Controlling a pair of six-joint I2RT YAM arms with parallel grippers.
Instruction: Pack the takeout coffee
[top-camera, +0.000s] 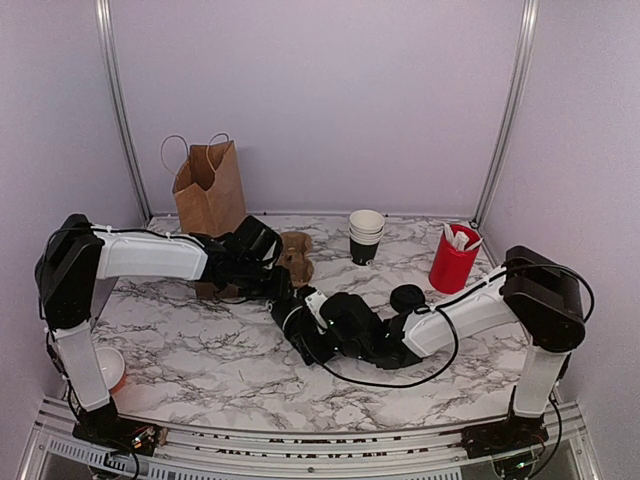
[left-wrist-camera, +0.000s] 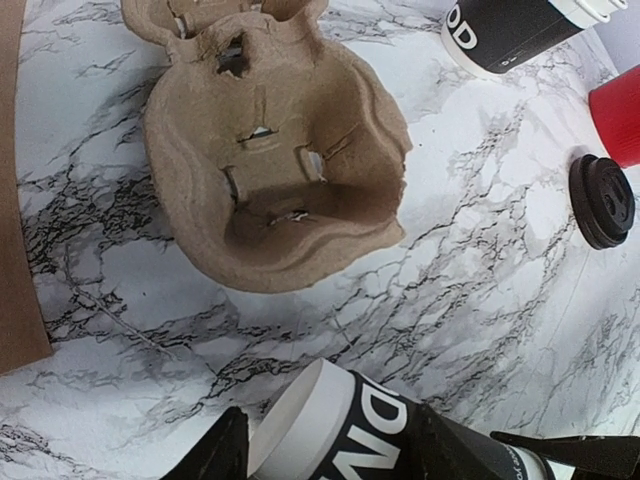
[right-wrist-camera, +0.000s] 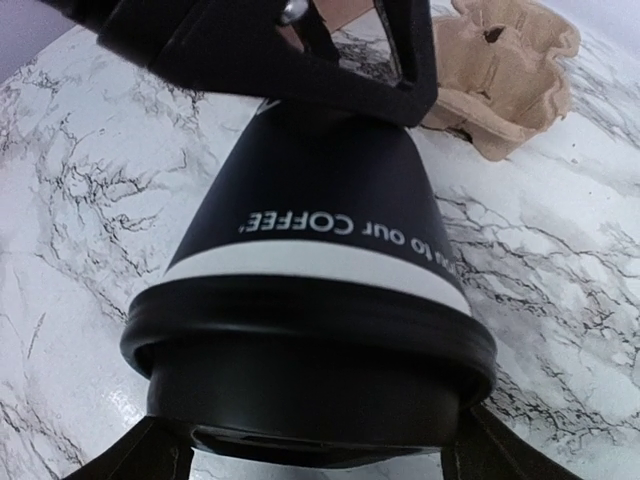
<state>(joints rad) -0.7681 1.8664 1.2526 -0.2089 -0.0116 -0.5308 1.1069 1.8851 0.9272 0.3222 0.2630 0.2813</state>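
Observation:
The takeout coffee (top-camera: 306, 316), a black cup with white print and a black lid, lies on its side above the marble table between both grippers. My left gripper (top-camera: 286, 292) is around its base end; in the left wrist view the left gripper (left-wrist-camera: 340, 458) holds the cup (left-wrist-camera: 350, 425) with the white bottom rim pointing at the camera. My right gripper (top-camera: 328, 322) is shut on the lid end; in the right wrist view the right gripper (right-wrist-camera: 320, 462) has its fingers on either side of the lid (right-wrist-camera: 310, 370) of the cup (right-wrist-camera: 320, 215).
A brown pulp cup carrier (top-camera: 296, 255) (left-wrist-camera: 270, 160) (right-wrist-camera: 510, 80) lies just beyond the grippers. A brown paper bag (top-camera: 210, 190) stands at the back left. A stack of lidless cups (top-camera: 365, 236), a loose black lid (top-camera: 407, 298) (left-wrist-camera: 602, 200) and a red cup (top-camera: 453, 260) are to the right.

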